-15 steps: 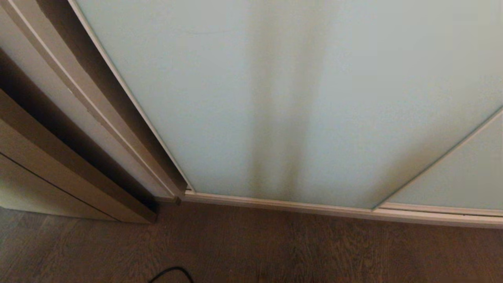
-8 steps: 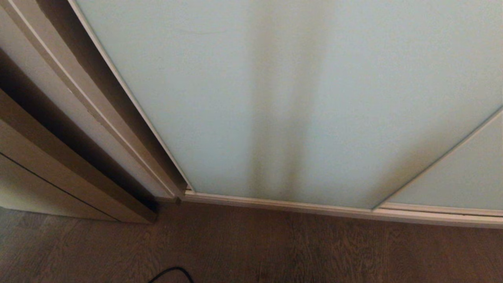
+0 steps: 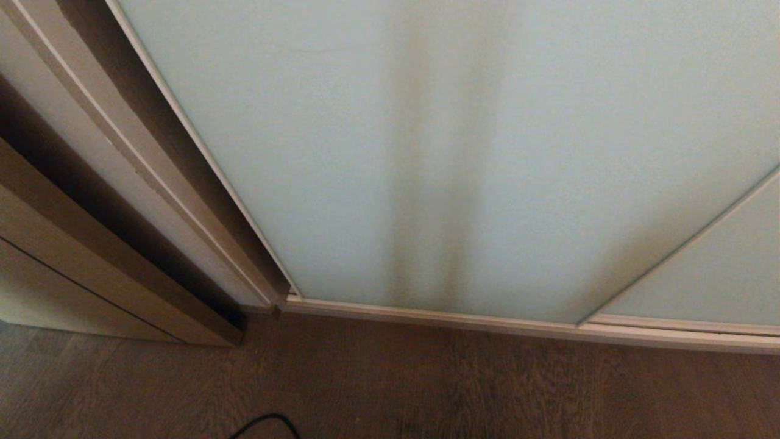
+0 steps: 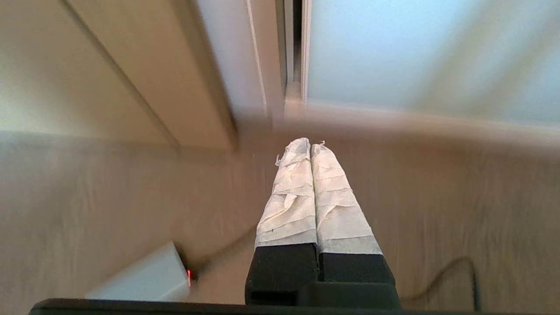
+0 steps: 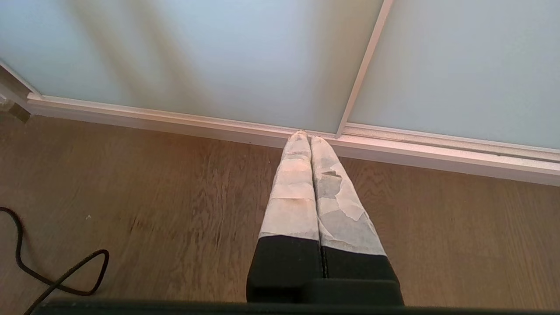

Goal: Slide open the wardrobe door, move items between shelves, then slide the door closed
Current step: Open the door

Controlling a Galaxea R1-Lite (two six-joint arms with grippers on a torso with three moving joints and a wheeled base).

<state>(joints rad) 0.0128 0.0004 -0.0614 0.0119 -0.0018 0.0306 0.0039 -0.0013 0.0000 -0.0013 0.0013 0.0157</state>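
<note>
The sliding wardrobe door (image 3: 426, 152) is a pale mint frosted-glass panel in a slim cream frame. It fills most of the head view and stands slightly open, with a narrow dark gap at the left jamb. It shows again in the left wrist view (image 4: 415, 52) and the right wrist view (image 5: 197, 52). A second glass panel (image 3: 713, 274) overlaps it on the right. The items and the shelves are hidden behind the glass. My left gripper (image 4: 310, 144) is shut and empty, low above the floor near the door's left edge. My right gripper (image 5: 308, 136) is shut and empty, pointing at the seam between the two panels. Neither arm appears in the head view.
Brown wood-grain floor (image 3: 426, 384) runs up to the cream bottom track (image 3: 487, 322). A beige jamb and side panel (image 3: 122, 201) stand to the left. A black cable (image 5: 52, 271) loops on the floor, also seen as a cable (image 3: 268, 424). A pale box with a red light (image 4: 144, 275) sits nearby.
</note>
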